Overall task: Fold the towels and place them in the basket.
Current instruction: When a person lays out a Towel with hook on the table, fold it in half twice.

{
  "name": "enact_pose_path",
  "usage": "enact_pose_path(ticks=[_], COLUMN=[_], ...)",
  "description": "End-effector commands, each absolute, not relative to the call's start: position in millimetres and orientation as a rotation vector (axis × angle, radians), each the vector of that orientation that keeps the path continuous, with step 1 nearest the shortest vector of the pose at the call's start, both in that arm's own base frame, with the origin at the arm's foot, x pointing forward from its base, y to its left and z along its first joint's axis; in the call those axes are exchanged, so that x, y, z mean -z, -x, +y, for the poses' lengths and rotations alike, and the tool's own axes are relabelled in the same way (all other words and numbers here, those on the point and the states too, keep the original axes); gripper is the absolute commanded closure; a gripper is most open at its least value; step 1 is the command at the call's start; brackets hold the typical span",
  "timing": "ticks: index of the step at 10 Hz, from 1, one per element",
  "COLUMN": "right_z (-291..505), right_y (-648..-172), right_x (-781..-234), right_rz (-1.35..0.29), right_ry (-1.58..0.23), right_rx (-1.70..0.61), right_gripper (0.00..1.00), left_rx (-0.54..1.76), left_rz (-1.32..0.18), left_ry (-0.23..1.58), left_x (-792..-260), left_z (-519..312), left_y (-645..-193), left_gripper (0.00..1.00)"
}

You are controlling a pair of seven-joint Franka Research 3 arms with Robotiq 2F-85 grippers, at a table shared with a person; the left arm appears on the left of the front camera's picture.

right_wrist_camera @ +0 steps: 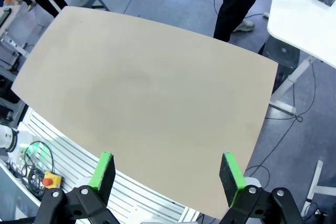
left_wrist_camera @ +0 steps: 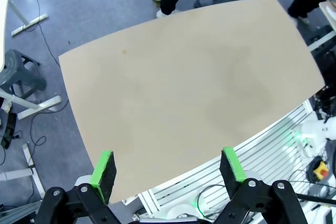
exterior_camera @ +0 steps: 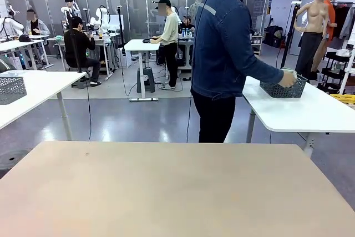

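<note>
Above the bare table (exterior_camera: 166, 192), both pairs of jaws hang spread and empty, while beyond it a person's hand (exterior_camera: 288, 78) is at the basket (exterior_camera: 280, 90), so folding looks unstarted.

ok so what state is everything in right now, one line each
left gripper: open, empty, above the beige table
right gripper: open, empty, above the same table
basket: upright on the white side table, the person's hand at its rim
person: standing, turned toward the side table
</note>
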State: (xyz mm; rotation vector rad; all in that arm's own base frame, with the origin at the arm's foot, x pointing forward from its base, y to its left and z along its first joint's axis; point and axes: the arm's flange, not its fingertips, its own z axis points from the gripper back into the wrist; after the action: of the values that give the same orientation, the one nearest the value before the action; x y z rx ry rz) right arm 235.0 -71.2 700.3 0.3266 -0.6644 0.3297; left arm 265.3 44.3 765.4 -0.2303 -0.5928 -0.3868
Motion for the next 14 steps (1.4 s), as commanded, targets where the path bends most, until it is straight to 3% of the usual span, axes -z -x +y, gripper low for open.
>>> enact_pose_path(ticks=[1, 14], right_z=[-70.9, -70.9], right_y=[-235.6, -235.6], right_x=[-700.9, -700.9], right_rz=[-0.670, -0.670], right_ry=[-0.331, -0.331], right_rx=[-0.325, -0.325], right_gripper=[0.00, 0.00], left_rx=[0.391, 0.391], left_rz=[-0.595, -0.595], left_ry=[0.233, 0.233], left_x=[-765.9, -765.9], left_z=[44.1, 44.1], left_y=[-265.1, -265.1], left_gripper=[0.00, 0.00])
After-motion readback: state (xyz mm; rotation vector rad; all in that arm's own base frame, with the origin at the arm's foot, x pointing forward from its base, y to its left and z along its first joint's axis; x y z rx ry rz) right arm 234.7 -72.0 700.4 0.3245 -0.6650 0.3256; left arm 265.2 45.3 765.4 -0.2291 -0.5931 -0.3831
